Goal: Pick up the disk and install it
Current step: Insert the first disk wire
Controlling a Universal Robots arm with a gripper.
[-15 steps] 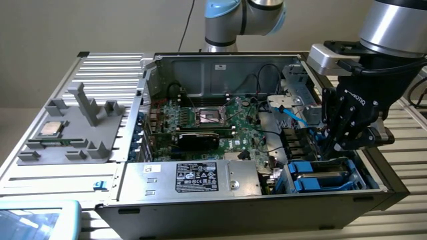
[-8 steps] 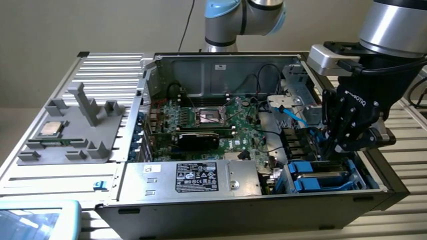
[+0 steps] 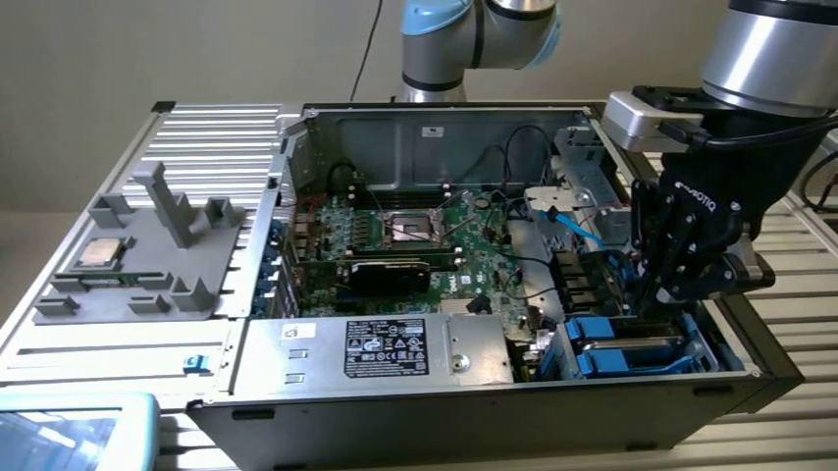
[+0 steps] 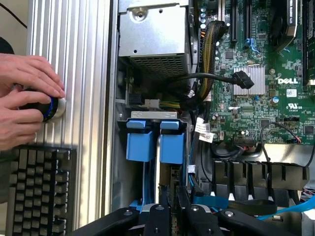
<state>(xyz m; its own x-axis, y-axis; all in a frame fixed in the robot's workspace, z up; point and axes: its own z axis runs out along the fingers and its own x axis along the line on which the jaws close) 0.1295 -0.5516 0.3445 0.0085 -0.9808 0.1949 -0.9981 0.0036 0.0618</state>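
My gripper (image 3: 654,299) reaches down into the drive bay at the front corner of the open computer case (image 3: 433,402), on the exterior view's right. Its black fingers (image 4: 165,209) stand close together on a thin upright edge. This is the disk (image 4: 158,164), seen edge-on in line with the right one of two bright blue plastic tabs (image 4: 172,147) on the wrist view. The blue frame (image 3: 626,339) shows just under the fingertips inside the bay. The disk's labelled face is hidden.
A silver power supply box (image 3: 380,348) with a black label sits beside the bay, and the motherboard (image 3: 419,245) and black cables (image 4: 211,78) lie behind it. A person's hands (image 4: 24,93) hold a black knob beside a keyboard (image 4: 39,191). A grey fixture (image 3: 144,265) holds a CPU chip (image 3: 98,253).
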